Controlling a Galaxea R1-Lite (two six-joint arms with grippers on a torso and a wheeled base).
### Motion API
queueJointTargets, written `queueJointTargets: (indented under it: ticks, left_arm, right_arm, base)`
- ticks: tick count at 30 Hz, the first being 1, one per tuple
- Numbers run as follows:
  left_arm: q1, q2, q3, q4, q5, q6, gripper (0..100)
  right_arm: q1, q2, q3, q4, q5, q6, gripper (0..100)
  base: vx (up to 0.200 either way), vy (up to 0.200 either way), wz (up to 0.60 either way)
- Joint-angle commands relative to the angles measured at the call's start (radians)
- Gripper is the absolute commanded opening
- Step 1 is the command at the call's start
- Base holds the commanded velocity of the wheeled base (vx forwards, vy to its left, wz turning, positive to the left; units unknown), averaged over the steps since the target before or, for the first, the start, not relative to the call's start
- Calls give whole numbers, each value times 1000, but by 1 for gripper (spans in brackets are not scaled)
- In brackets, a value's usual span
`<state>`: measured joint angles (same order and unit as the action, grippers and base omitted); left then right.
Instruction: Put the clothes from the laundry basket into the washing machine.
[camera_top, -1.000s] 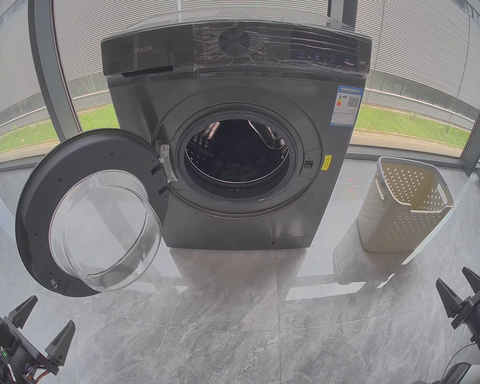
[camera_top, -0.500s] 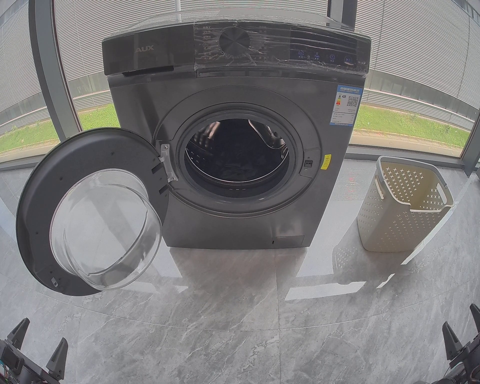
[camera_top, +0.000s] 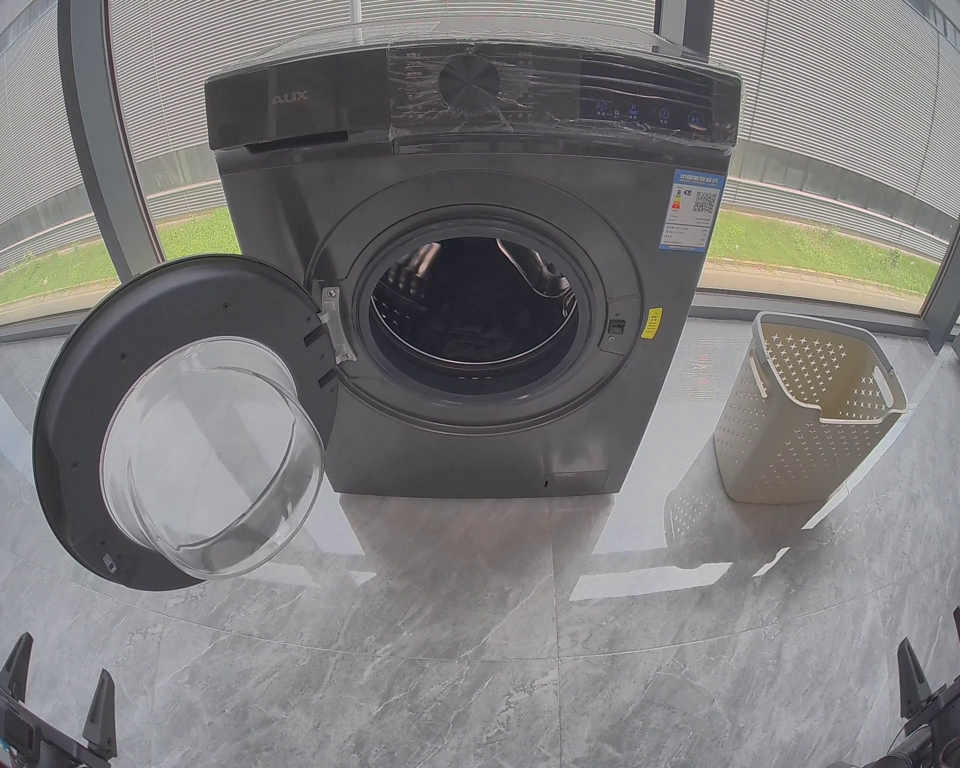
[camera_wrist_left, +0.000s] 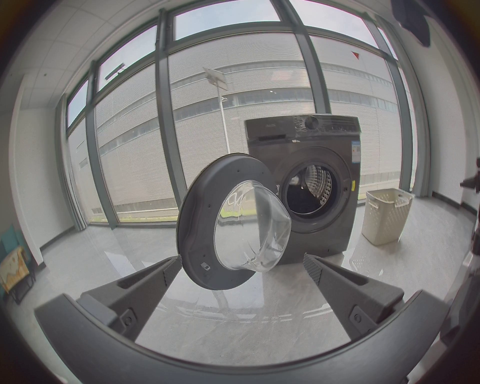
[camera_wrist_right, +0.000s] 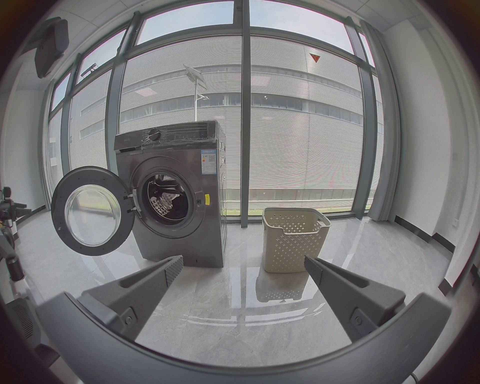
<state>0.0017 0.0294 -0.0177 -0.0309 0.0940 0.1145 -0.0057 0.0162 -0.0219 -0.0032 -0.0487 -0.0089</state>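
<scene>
— Both our grippers have sunk toward the bottom edge of the head view since a second ago. The left gripper (camera_top: 58, 668) shows little more than its two fingertips, and the right gripper (camera_wrist_right: 242, 260) likewise at the opposite corner. Nothing else has shifted.
— Agreed. We face the window wall (camera_top: 830, 120), and before it the grey washing machine (camera_top: 470, 450) stands on the marble floor (camera_top: 480, 640).
— We see its door (camera_top: 90, 380) swung fully open to our left, its clear bowl facing us. The drum (camera_top: 470, 320) behind the opening is dark, and we cannot tell what lies inside.
— And the laundry basket (camera_top: 790, 440)?
— Upright on the floor to our right of the machine, near it but apart. It is cream with perforated walls.
— Our hands?
— Each one is spread wide, fingers well apart, gripping nothing. Both hang above the floor, well short of machine and basket.
</scene>
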Motion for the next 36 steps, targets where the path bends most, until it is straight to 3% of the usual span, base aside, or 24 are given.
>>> queueJointTargets:
  ticks: [1, 3, 4, 5, 6, 12, 13, 36]
  left_arm:
    - [1, -29, 16, 2, 19, -79, 100]
    - [3, -29, 18, 6, -37, -59, 100]
    - [1, -29, 18, 14, -89, -65, 100]
    - [1, -29, 18, 19, -108, -68, 100]
    - [1, -28, 16, 74, -197, -61, 100]
    - [1, -29, 18, 72, -163, -64, 100]
    - [1, -29, 18, 71, -152, -75, 100]
    - [1, -29, 18, 71, -154, -67, 100]
  right_arm:
    - [-2, -16, 0, 3, -54, 47, 100]
    - [-2, -16, 8, 3, -16, 55, 100]
    - [1, -16, 19, -1, 13, 38, 100]
    - [1, -16, 19, 3, 20, 35, 100]
    - [1, -16, 20, 0, 30, 35, 100]
    - [0, -16, 22, -3, 24, 40, 100]
    - [1, -16, 22, -4, 26, 30, 100]
    - [1, -16, 22, -4, 26, 30, 100]
  base:
    - [0, 0, 0]
    - [0, 0, 0]
    - [0, 0, 0]
    - [0, 0, 0]
    - [0, 0, 0]
    - [0, 0, 0]
    - [0, 0, 0]
    - [0, 0, 0]
